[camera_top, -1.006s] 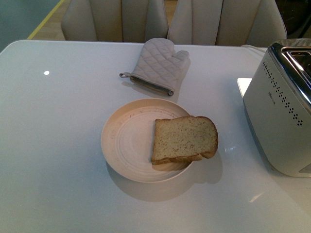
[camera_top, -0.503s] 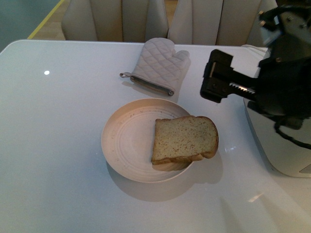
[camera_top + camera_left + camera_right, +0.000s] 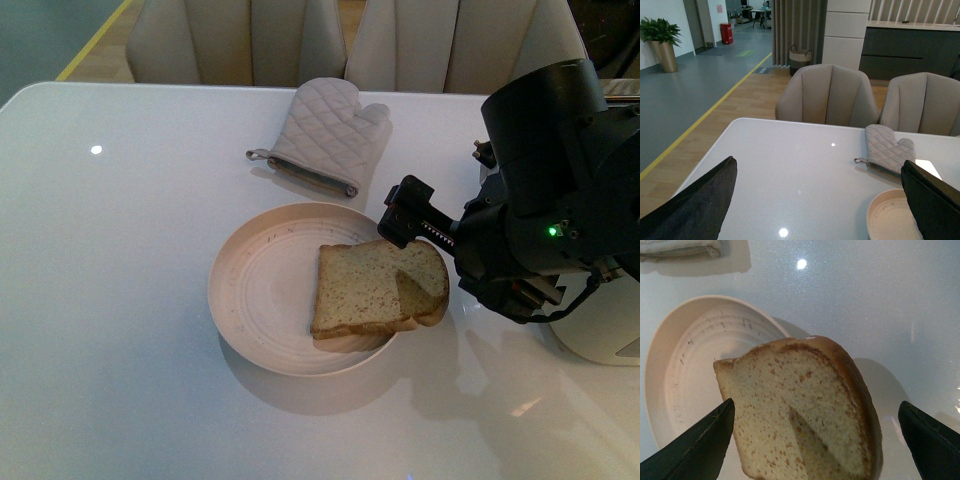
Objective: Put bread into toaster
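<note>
Front view: the right gripper [image 3: 414, 238], absent one second ago and then raised near the toaster [image 3: 605, 345], has been lowered over the bread [image 3: 365, 290], jaws spread wide and empty. The bread lies unmoved on the plate [image 3: 250, 290]; a grasp is judged imminent. The left gripper [image 3: 812, 210] is held open, away from the bread.

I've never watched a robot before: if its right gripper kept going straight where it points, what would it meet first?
Most likely the light-brown bread slice with golden crust on the round cream plate: the wrist view shows it centred between the fingers of the open right gripper, though depth is unclear.
</note>
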You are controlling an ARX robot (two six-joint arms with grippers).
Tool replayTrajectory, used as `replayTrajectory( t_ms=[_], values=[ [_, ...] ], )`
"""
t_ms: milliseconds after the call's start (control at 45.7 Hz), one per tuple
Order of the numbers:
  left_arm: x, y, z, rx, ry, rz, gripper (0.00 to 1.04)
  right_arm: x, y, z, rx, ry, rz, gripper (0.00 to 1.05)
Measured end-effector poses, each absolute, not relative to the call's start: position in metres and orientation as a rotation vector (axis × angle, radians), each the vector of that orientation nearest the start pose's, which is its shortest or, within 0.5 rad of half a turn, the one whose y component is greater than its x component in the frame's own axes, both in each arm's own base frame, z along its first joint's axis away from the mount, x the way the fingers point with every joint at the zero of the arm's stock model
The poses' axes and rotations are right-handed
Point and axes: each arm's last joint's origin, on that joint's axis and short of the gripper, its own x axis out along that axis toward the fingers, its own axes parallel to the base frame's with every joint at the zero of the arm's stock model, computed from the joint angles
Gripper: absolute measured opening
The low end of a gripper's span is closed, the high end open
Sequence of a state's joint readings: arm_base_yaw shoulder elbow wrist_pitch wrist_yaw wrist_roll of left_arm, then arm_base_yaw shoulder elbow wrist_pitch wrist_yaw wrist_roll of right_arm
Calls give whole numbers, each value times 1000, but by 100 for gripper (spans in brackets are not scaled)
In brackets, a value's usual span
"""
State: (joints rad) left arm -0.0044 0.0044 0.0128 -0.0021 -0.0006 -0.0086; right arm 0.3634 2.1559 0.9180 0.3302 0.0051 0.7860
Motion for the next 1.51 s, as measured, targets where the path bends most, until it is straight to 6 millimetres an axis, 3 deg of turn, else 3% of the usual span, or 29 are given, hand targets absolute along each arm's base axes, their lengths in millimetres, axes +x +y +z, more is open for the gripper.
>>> replayTrajectory(
  t_ms=[328,590,787,875,984,1028,1050,1224,1268,1378,1509],
  values=[
    [97,0,167,-9,-6,-4,98,352,128,7,714,1039,-71,96],
    [97,0,167,-9,-6,-4,98,356,127,10,791,980,-55,58],
    [97,0,167,-9,-6,-4,98,353,121,30,852,914,0,23],
    [97,0,167,-9,-6,-4,98,353,117,51,874,863,29,6],
    [97,0,167,-9,-6,-4,98,354,111,90,863,762,70,3],
    [97,0,167,-9,-6,-4,98,354,106,119,818,680,83,3],
    [97,0,167,-9,-6,-4,98,353,105,124,803,667,88,3],
    [97,0,167,-9,-6,-4,98,340,69,255,494,316,77,3],
    [97,0,167,-9,-6,-4,98,334,58,276,409,271,53,3],
    [97,0,167,-9,-6,-4,98,323,35,298,190,253,25,3],
    [97,0,167,-9,-6,-4,98,317,12,286,25,322,-16,3]
  ],
)
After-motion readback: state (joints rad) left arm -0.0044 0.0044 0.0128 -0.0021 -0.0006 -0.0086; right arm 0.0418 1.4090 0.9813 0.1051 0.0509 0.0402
